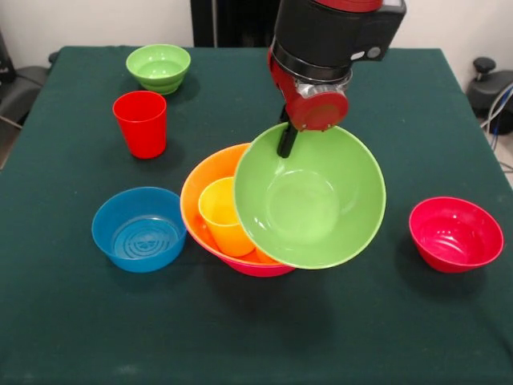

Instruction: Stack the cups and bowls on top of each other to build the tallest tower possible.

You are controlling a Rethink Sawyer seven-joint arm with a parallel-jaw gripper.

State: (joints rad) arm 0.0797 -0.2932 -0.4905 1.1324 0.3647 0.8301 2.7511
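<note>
A large green bowl (321, 200) hangs tilted, its opening facing the camera, over the right side of the tower. My gripper (284, 146) is shut on its upper-left rim; one black finger (286, 141) shows inside the bowl and the other is hidden behind it. The tower is a large orange bowl (207, 180) nested in a pink bowl (264, 269), with a yellow-orange cup (223, 216) standing inside. The green bowl covers the tower's right half.
On the dark green table (72, 337) a blue bowl (139, 229) sits left of the tower. A red cup (141, 123) and a small green bowl (158, 66) stand farther back left. A small red bowl (455, 233) lies to the right.
</note>
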